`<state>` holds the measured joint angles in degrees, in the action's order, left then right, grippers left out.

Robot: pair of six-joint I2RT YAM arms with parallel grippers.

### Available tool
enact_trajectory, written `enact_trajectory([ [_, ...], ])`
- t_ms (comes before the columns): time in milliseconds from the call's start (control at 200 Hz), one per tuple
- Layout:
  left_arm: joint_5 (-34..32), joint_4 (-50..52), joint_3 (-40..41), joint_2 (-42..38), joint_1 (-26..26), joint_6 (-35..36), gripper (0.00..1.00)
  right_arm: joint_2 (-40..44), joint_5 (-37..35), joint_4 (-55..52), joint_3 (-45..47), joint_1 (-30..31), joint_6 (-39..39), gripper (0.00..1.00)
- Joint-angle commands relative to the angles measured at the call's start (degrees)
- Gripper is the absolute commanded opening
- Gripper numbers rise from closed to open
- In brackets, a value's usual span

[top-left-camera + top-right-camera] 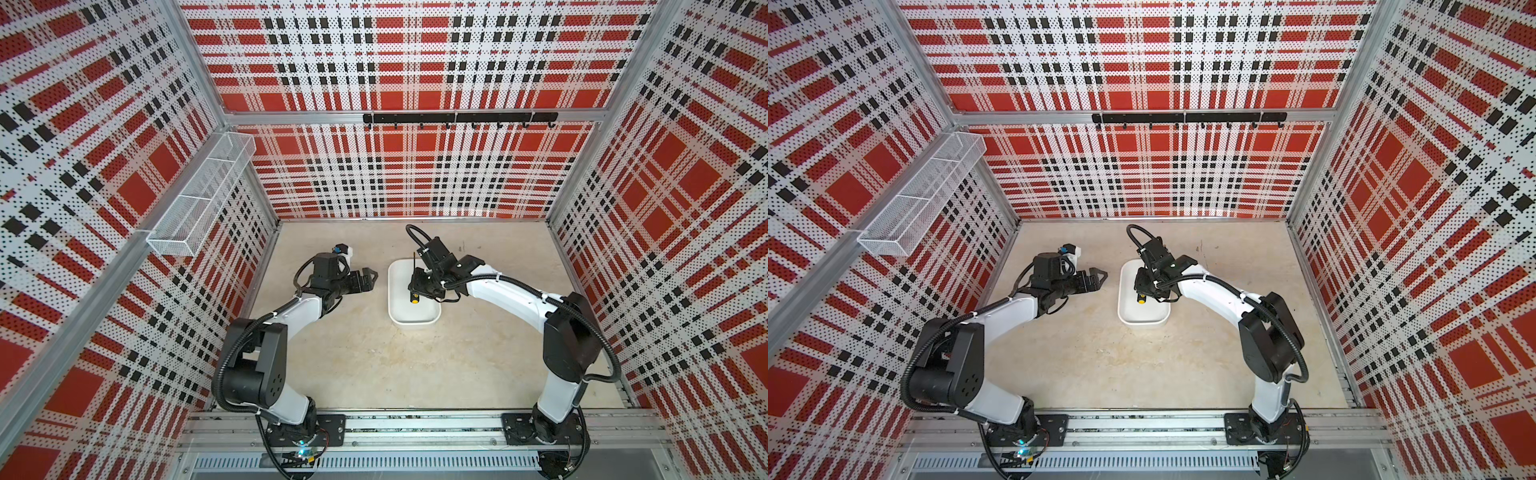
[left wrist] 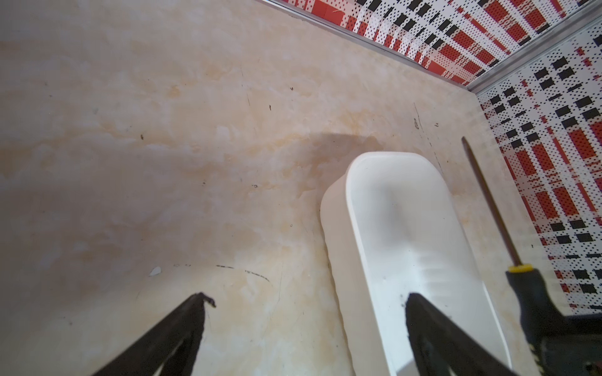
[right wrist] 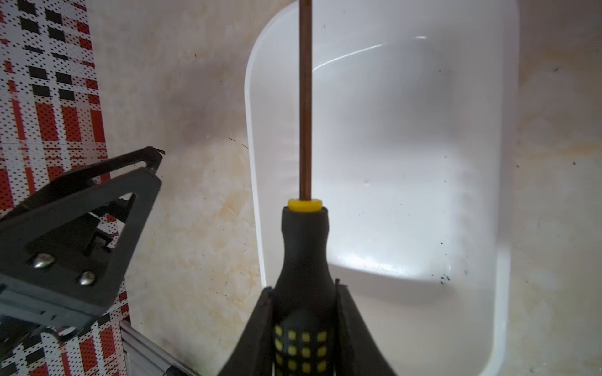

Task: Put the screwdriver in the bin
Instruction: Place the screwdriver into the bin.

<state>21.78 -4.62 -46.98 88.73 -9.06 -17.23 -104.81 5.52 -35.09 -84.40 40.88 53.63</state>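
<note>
On the beige tabletop [image 1: 353, 365], the left gripper [image 1: 371, 279] hovers just beside the bin [image 1: 411, 322], its jaws spread wide and empty. Over the white tub, the right gripper [image 1: 415, 286] is clamped on the screwdriver [image 1: 414, 297]. Both top views show only its thin shaft and yellow butt. The right wrist view reveals the fingers [image 3: 254, 332] pinching the yellow-dotted handle. The tool's long axis runs along the bin's length, tip toward the back wall [image 1: 415, 166].
</note>
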Motion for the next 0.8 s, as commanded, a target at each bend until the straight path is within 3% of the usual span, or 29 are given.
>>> enact_trajectory([
  [0, 0.6, -1.0, 0.0, -0.8, 0.3, 0.9, 0.98, -2.0, -0.7, -1.1, -1.3, 0.3, 0.9, 0.0],
  [792, 0.4, -1.0, 0.4, 0.5, 0.4, 0.8, 0.98, -12.9, -3.1, 0.0, -2.1, 0.5, 1.4, 0.02],
])
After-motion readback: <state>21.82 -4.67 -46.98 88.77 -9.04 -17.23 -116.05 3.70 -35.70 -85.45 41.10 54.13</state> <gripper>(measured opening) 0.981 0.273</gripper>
